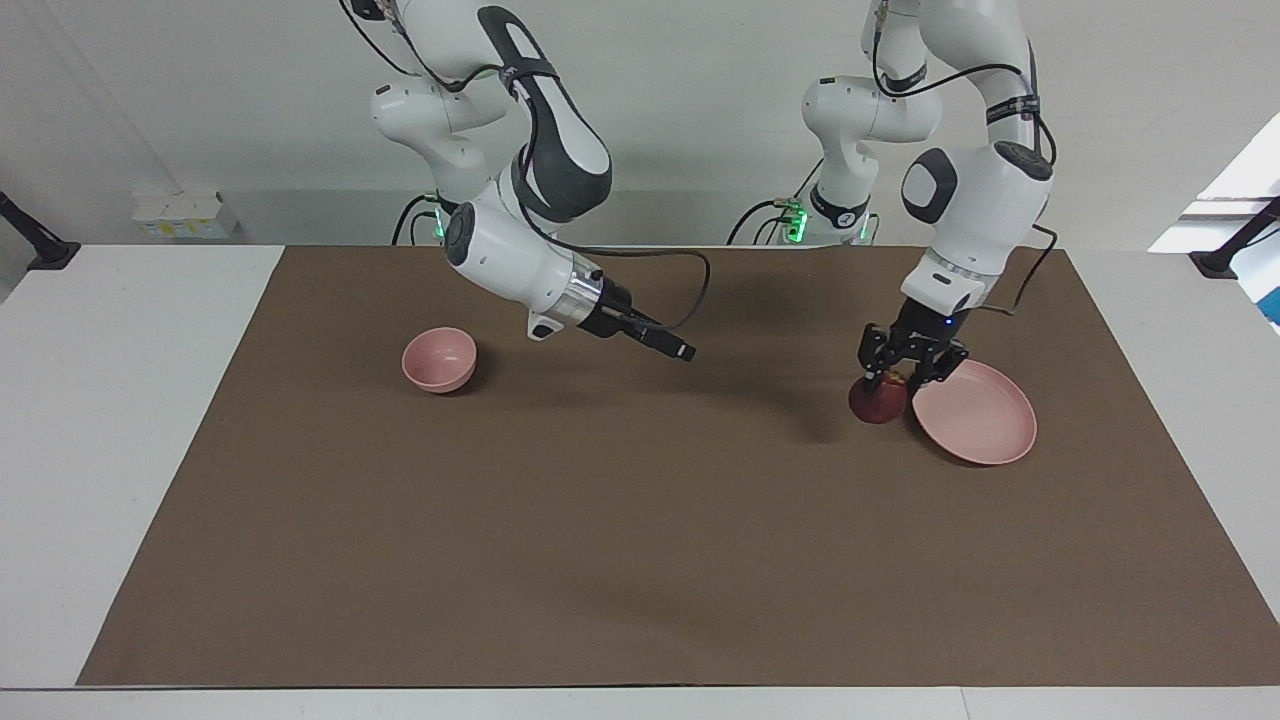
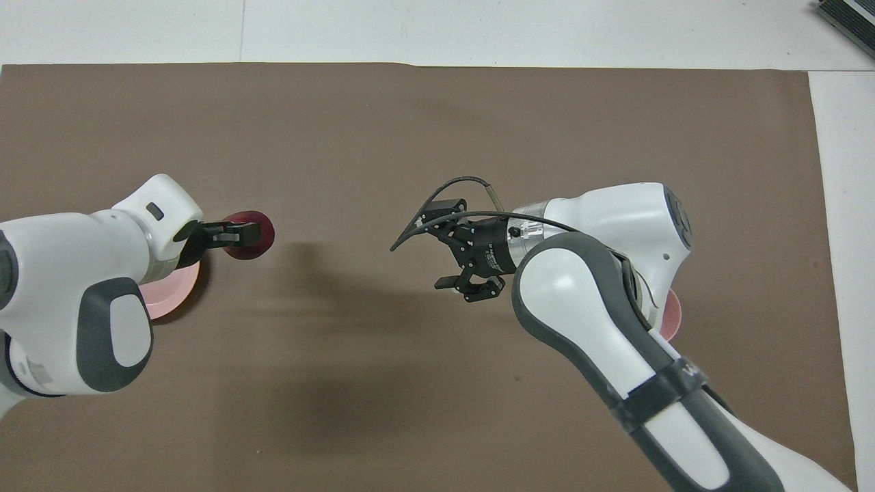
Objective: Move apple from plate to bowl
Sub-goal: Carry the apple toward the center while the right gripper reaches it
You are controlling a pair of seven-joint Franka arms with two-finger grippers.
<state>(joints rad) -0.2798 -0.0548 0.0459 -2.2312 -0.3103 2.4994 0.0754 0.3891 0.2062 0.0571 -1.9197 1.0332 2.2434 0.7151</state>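
My left gripper is shut on the dark red apple and holds it well above the brown mat, beside the rim of the flat pink plate. The plate is bare. In the overhead view the left gripper grips the apple past the plate, which my arm partly covers. The small deep pink bowl stands at the right arm's end of the mat, empty. My right gripper hangs open and empty over the middle of the mat. Only a pink edge of the bowl shows under the right arm.
The brown mat covers most of the white table. A small white box stands at the table's edge near the right arm's base. Black clamp mounts sit at both ends of the table.
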